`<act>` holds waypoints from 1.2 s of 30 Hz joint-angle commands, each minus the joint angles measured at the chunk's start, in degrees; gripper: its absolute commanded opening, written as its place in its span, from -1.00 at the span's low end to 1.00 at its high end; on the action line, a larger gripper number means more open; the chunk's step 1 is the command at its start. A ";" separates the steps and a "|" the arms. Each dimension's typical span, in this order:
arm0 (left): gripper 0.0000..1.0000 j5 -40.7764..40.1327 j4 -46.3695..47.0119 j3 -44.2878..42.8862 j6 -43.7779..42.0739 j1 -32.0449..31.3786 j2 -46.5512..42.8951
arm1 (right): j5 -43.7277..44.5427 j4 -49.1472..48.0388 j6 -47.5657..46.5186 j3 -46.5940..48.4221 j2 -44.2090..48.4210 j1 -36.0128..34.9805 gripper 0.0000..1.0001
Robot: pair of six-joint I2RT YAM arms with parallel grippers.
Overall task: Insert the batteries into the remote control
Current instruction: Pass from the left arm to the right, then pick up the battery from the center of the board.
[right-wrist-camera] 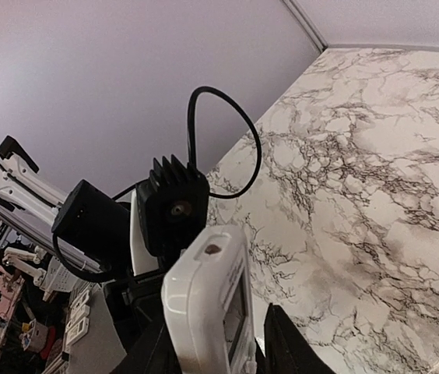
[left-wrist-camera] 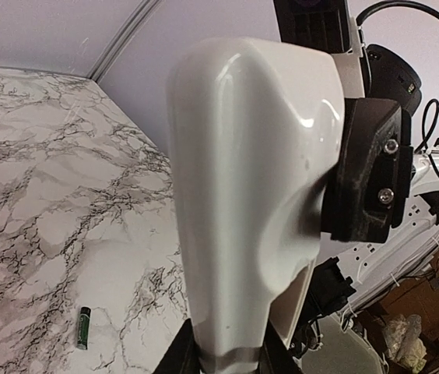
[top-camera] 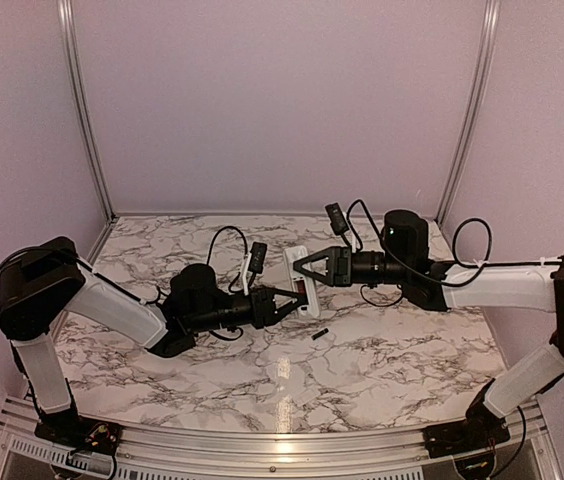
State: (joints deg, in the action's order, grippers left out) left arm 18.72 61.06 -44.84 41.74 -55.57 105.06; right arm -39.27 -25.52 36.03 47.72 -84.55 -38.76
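Near the middle of the marbled table (top-camera: 162, 380), a little toward the far edge: the remote control (left-wrist-camera: 251, 195), between both arms, long axis running roughly from near edge to far edge. Pinched at its nearer end by the left gripper (top-camera: 286, 304), dark fingers (left-wrist-camera: 179, 357) tight on either side of the white casing. Being closed on farther along by the right gripper (top-camera: 302, 270), set in from the right-edge side, with one black pad (left-wrist-camera: 367, 175) flat against the remote's side and the opposite pad hidden behind the body. Turned with its plain, glossy white side to the left wrist camera and its open battery compartment, seen almost edge-on, to the right wrist camera. Lifted clear of the surface. On the tabletop, just toward the near edge from the two grippers and apart from both: one battery (left-wrist-camera: 84, 327), a slim short cylinder lying flat on its side, greenish with dark ends in the left wrist view, touching nothing. Behind the remote in the right wrist view: the left arm's black camera block (right-wrist-camera: 174, 206).
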 commanded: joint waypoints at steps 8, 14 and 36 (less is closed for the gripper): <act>-0.72 0.79 -2.02 -1.93 -1.76 -0.72 1.06 | 0.23 0.37 -0.03 0.45 -0.41 1.13 -0.98; 0.29 -3.30 -20.00 -5.01 -10.57 -0.06 -2.58 | -0.29 3.49 -0.71 -2.60 3.40 6.05 -1.00; 0.04 -13.50 -74.29 -42.17 -37.79 -1.65 19.58 | -9.03 15.54 -6.10 -12.39 14.83 22.74 -1.00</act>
State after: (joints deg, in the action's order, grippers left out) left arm 6.68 -6.94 -82.78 7.77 -56.77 122.32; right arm -46.46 -13.08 32.27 34.94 -70.57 -16.75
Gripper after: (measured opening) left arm 0.529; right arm 0.159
